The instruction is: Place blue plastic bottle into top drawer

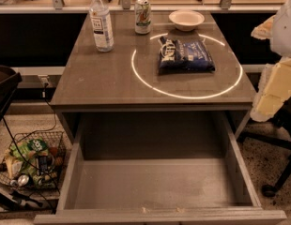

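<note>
The bottle stands upright on the table, near the far left corner of the top, with its white cap on. The can stands to the right of it, close to the far edge, and the two are apart. A pale bowl sits further right along the same far edge. A dark blue snack bag lies flat in the right half of the top, inside a bright ring of reflected light. Under the near edge the drawer is pulled out, and its floor is bare. The gripper is in the view, and it is open; its pale parts show at the right edge. On the floor past the left edge stands a wire basket with packets.
</note>
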Controlling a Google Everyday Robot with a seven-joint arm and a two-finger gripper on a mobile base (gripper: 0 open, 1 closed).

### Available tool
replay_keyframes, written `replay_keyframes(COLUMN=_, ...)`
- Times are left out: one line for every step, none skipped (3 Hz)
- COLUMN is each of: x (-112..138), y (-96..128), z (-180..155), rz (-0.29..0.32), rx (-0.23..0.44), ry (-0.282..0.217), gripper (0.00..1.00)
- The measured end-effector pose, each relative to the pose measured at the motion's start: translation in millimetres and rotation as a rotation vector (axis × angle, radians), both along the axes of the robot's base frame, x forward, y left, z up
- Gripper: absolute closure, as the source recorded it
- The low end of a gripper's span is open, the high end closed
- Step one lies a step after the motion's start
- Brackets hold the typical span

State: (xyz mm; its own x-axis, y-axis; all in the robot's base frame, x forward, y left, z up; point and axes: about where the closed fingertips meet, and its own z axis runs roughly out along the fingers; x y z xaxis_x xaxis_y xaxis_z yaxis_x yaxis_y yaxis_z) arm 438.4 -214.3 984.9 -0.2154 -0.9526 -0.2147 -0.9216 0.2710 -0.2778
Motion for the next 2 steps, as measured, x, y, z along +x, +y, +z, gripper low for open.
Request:
replay_keyframes(x=0, y=0, z=0, rz=0.000, rx=0.000, ry=0.000, gripper=0.00)
replay_keyframes(x=15, y=9, z=2, rz=0.001, rx=0.080, ry=-0.040, gripper=0.00)
